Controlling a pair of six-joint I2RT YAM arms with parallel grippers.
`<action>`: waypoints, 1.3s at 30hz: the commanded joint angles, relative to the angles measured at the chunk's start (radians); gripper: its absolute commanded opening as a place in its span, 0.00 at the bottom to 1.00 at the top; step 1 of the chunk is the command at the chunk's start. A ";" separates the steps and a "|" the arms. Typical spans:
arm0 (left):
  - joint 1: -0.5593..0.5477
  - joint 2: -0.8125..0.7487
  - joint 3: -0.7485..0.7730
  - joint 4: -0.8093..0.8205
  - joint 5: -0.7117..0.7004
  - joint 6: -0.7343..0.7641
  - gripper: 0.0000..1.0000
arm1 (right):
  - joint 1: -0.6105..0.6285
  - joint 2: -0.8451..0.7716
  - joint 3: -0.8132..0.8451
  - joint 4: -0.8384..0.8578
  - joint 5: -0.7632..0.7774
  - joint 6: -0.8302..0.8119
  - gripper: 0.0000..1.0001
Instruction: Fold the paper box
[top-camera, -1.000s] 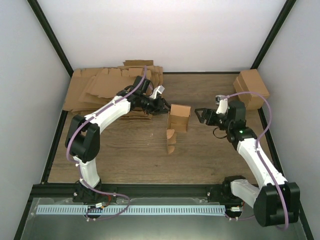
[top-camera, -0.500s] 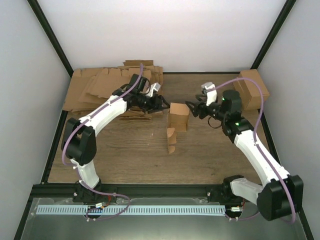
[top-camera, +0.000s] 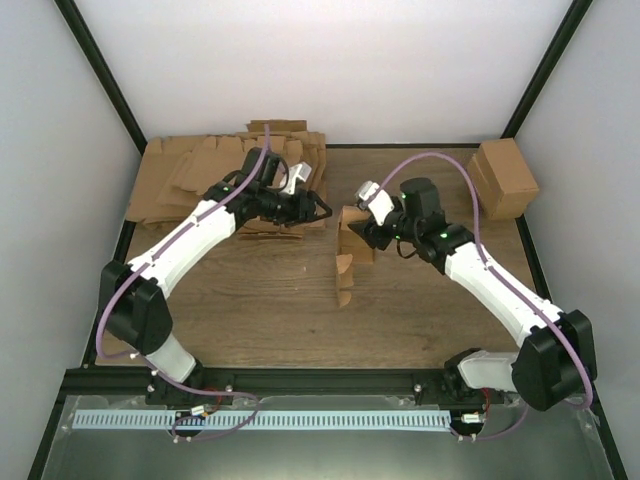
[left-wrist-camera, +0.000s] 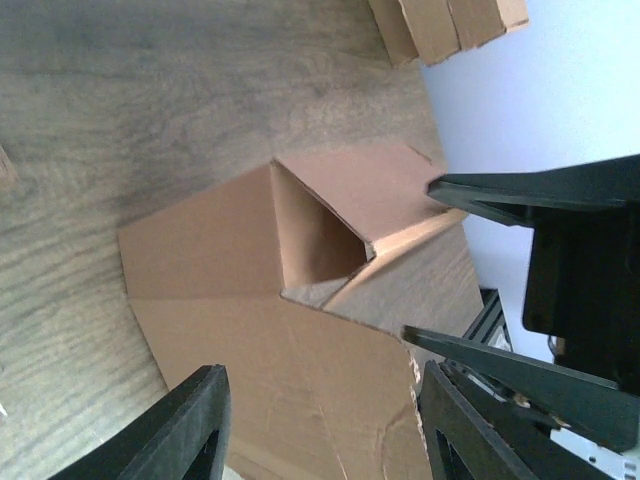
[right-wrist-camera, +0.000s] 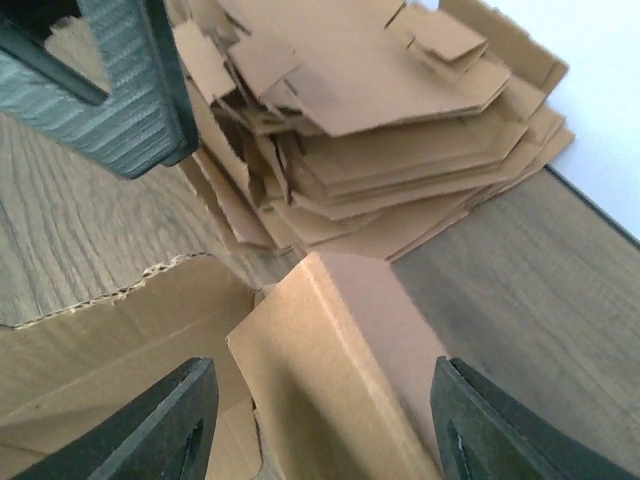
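The paper box stands upright at mid-table, partly folded, with one loose flap hanging toward the near side. In the left wrist view the paper box shows an open hollow end. My left gripper is open just left of it, its jaws wide and not touching the cardboard. My right gripper has come in from the right. Its jaws straddle a top edge of the paper box, with a gap still showing on the left side.
A thick pile of flat cardboard sheets lies at the back left, right behind the left gripper, and also shows in the right wrist view. A second blocky carton sits at the back right. White walls close in the table.
My right gripper has swung left from open table onto the box and narrowed its jaws. My left gripper has widened and drawn back a little from the box's left side.
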 joint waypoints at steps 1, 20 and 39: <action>-0.021 -0.031 -0.055 0.011 0.037 0.021 0.55 | 0.068 0.027 0.019 -0.046 0.154 -0.095 0.58; 0.036 0.142 -0.012 0.163 0.119 -0.006 0.48 | 0.099 -0.019 -0.078 0.117 0.320 -0.195 0.52; 0.026 0.234 0.060 0.264 0.214 -0.083 0.56 | 0.002 -0.132 -0.017 0.008 0.338 0.519 0.82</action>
